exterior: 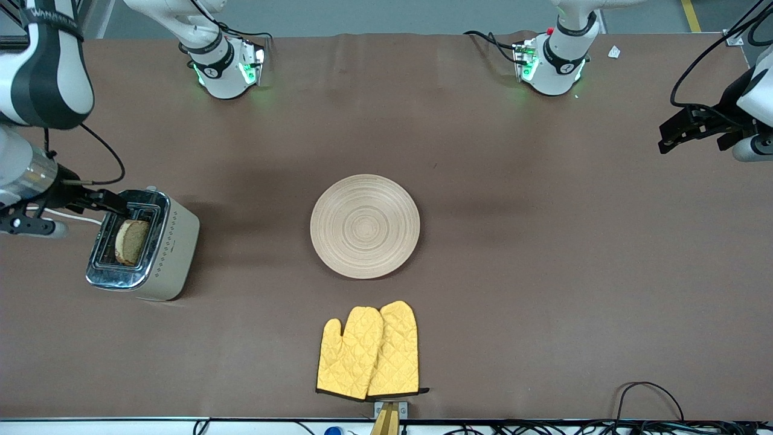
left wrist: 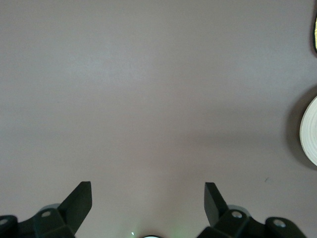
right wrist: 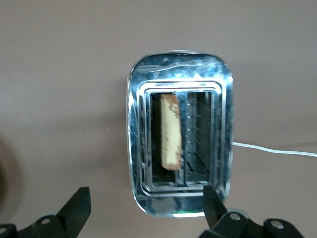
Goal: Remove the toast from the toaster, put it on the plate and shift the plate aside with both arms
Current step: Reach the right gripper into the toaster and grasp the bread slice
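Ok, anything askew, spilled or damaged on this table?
Nothing stands out. The toast stands in a slot of the toaster, the plate is bare, and the oven mitts lie flat. Right gripper hangs open over the toaster; left gripper waits open.

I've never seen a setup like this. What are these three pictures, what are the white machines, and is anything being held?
The white machines are two robot arms bolted to a brown table, each ending in a two-finger gripper. The big picture looks down from a high camera facing them. The other two come from small cameras on each arm's wrist, looking down past that arm's own fingers.

On the table: a round wooden plate in the middle, a pair of yellow oven mitts nearer the camera, and a toaster at the right arm's end with a slice of toast standing in one slot.

The right gripper hangs open over the toaster. The left gripper is open over bare table at the left arm's end. Neither holds anything.
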